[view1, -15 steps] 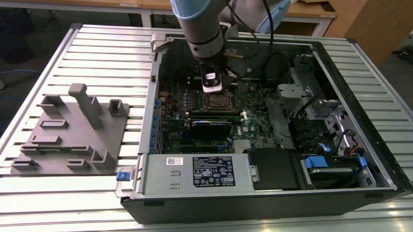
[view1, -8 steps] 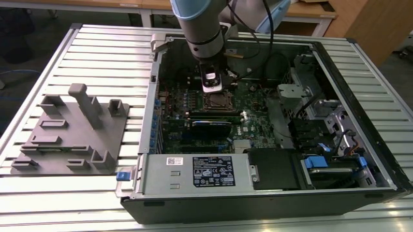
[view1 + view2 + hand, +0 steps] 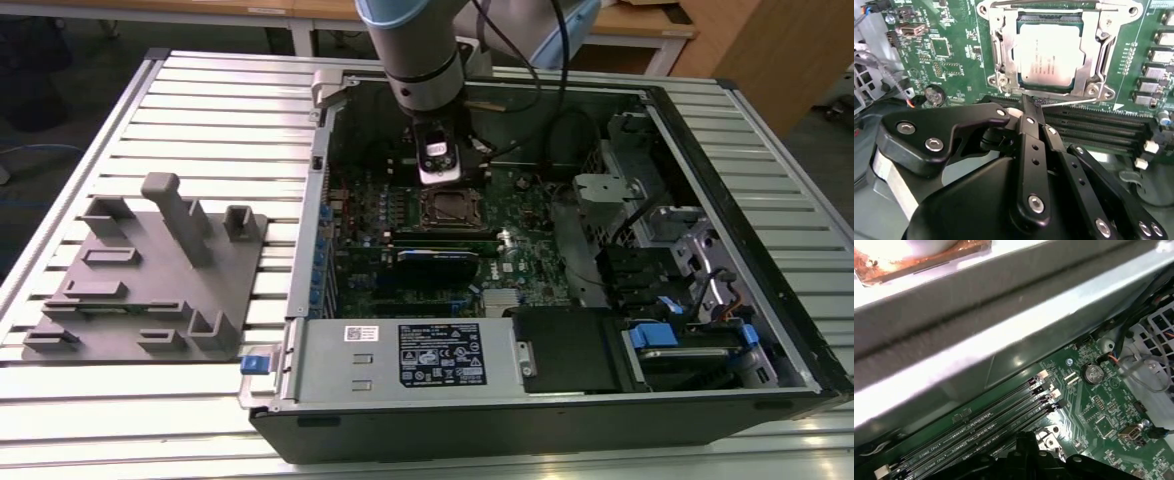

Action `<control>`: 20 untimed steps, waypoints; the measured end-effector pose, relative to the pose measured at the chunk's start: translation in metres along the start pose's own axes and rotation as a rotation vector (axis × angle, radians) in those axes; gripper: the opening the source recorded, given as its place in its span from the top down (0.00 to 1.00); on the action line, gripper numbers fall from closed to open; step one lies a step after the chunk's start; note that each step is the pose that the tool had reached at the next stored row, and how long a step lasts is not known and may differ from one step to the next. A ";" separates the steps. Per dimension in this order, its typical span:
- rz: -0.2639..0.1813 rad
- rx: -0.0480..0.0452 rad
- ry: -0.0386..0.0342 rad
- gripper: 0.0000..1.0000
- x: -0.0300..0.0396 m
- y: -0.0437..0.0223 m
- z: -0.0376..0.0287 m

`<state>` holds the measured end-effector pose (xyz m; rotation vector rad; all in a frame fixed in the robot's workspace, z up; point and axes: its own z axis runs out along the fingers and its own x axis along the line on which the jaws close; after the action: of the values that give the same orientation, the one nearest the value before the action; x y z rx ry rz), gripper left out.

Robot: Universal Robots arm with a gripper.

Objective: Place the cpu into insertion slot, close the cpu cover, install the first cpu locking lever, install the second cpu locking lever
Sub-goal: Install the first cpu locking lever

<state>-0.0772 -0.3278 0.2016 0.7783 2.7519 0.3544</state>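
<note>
The cpu (image 3: 1050, 55) is seated under the cpu cover (image 3: 1003, 46); the gripper (image 3: 1026, 101) is seen pinched together at the locking lever (image 3: 1079, 102) — judged a stiff, springy wire, best pushed near its end.

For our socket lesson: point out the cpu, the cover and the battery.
cpu (image 3: 1051, 52), second wrist view, middle of metal top.
cover (image 3: 1094, 57), second wrist view, one frame bar.
battery (image 3: 933, 93), second wrist view, round face.

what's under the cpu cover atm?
The cpu sits under the cpu cover, its silver top showing through the window in the second wrist view. The contacts of the insertion slot beneath are hidden by the cpu and the frame.
</note>
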 end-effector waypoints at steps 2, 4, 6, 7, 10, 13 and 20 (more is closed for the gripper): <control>0.001 -0.0022 0.0013 0.90 -0.0006 0.0009 -0.0028; 0.002 -0.0056 0.0032 0.90 -0.0008 0.0012 -0.0040; 0.003 -0.0071 0.0040 0.90 -0.0008 0.0013 -0.0040; 0.003 -0.0074 0.0040 0.90 -0.0007 0.0013 -0.0040; 0.003 -0.0095 0.0042 0.90 -0.0002 0.0010 -0.0043; 0.005 -0.0160 0.0075 0.90 0.0006 0.0009 -0.0042; 0.006 -0.0179 0.0083 0.90 0.0029 0.0007 -0.0045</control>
<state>-0.0807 -0.3264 0.2055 0.7828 2.7507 0.3839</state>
